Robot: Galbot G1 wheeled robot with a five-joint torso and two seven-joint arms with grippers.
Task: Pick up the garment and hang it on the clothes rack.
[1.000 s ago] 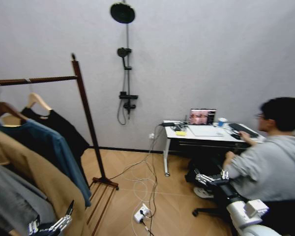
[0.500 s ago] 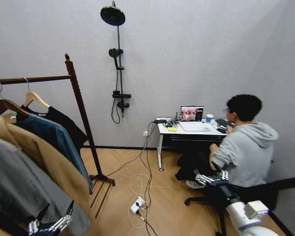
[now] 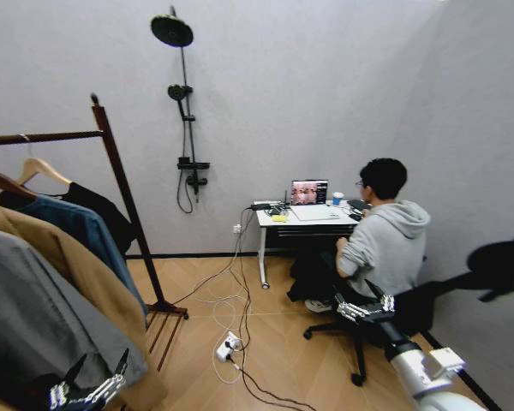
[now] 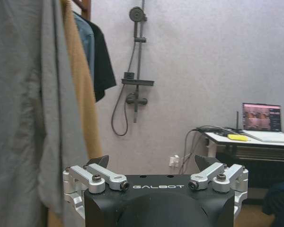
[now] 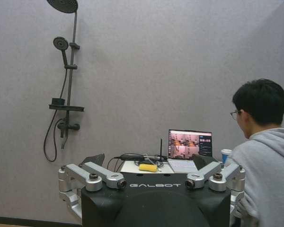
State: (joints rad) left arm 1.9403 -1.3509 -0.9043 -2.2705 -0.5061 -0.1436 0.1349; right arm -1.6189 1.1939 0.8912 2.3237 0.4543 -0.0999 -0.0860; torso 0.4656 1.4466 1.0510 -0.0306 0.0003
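The garment (image 3: 103, 212), a short black top on a light wooden hanger (image 3: 39, 167), hangs from the bar of the clothes rack (image 3: 125, 205) at the left, nearest the post. It also shows past the other hung clothes as the garment (image 4: 103, 61) in the left wrist view. My left gripper (image 3: 90, 390) sits low at the bottom left, beside the hung coats and well below the top. It is the open, empty left gripper (image 4: 151, 163). My right gripper (image 3: 366, 308) is held out low on the right, near the seated person's chair. The right gripper (image 5: 149, 161) is open and empty too.
A teal-blue jacket (image 3: 79, 227), a tan coat (image 3: 81, 287) and a grey garment (image 3: 30, 330) hang close at the left. A person (image 3: 381, 244) sits at a desk (image 3: 304, 216) with a laptop. Cables and a power strip (image 3: 225, 347) lie on the floor. A shower fixture (image 3: 184, 111) is on the wall.
The whole picture has shifted left, so the camera has turned right; the rack slid toward the left edge and the person toward the middle. Both grippers keep their places.
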